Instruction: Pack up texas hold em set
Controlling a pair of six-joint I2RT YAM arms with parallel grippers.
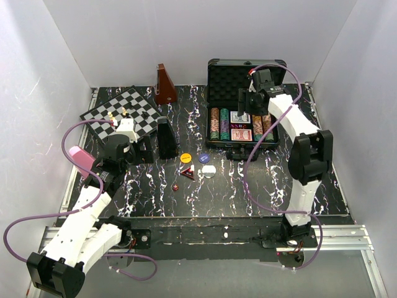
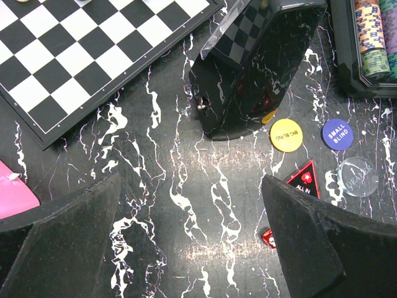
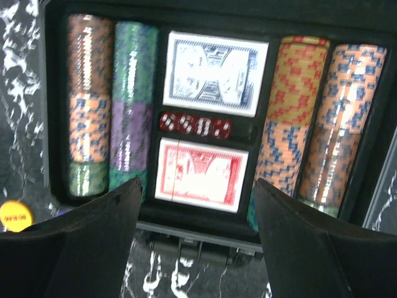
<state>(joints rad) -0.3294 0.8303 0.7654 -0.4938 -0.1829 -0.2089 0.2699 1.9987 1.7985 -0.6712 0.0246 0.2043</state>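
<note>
Packing up the texas hold em set: showing the black case (image 1: 231, 84) lying open at the far right of the tabletop (image 1: 211, 198), lid standing upright behind the tray. Already filling the foam tray, striped chip rows (image 3: 90, 105) down both sides, a blue card deck (image 3: 214, 74) and a red card deck (image 3: 200, 172) in the middle, a line of red dice (image 3: 195, 124) between them. Showing the right tool (image 3: 197, 183) hovering over the tray's near edge, spread wide and gripping nothing. Waiting loose in front of the case: a yellow button (image 2: 286, 134), a blue button (image 2: 337, 133), a clear dealer button (image 2: 358, 176), a red-and-black triangular marker (image 2: 304, 177) and one stray red die (image 2: 268, 238). Showing the left tool (image 2: 191, 180) hanging near those pieces, likewise gaping wide and carrying nothing, beside the chessboard (image 2: 93, 56). Judging by this, nearing the finish, leaving the loose pieces to gather and the lid to close.
</note>
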